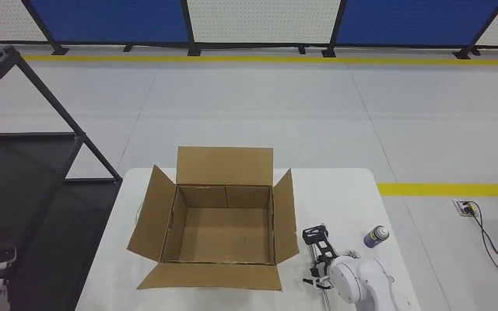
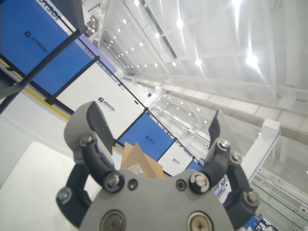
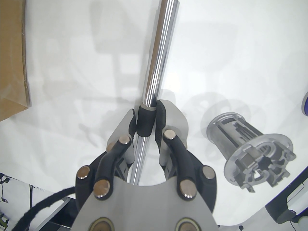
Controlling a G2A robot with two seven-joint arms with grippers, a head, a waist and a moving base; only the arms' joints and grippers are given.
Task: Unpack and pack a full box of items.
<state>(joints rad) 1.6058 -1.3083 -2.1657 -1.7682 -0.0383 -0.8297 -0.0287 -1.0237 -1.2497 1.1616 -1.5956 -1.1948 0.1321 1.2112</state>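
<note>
White table (image 1: 342, 194) on a grey shop floor, with blue and white partition panels (image 1: 264, 19) along the back and a black rack (image 1: 47, 186) off its left side. Your cardboard box (image 1: 222, 233) sits left of centre on the table. All four flaps are folded out, and its bare cardboard floor shows in the top view.

Right gripper (image 3: 146, 118) is closing on a chrome rod (image 3: 161, 49), pads either side of a black sleeve (image 3: 144, 126) partway along it. The long polished end sticks out ahead over the table, near the box's right flap. Can't tell whether the rod touches the surface.

Grey cast metal spool (image 3: 250, 155) stands on end on the table near that gripper, apart from the rod. Purple can (image 1: 377, 235) stands upright farther right, near the table edge.

Left gripper (image 2: 156, 111) is tilted up toward the ceiling lights, fingers spread wide. You can see a box flap and a table corner beneath it.
</note>
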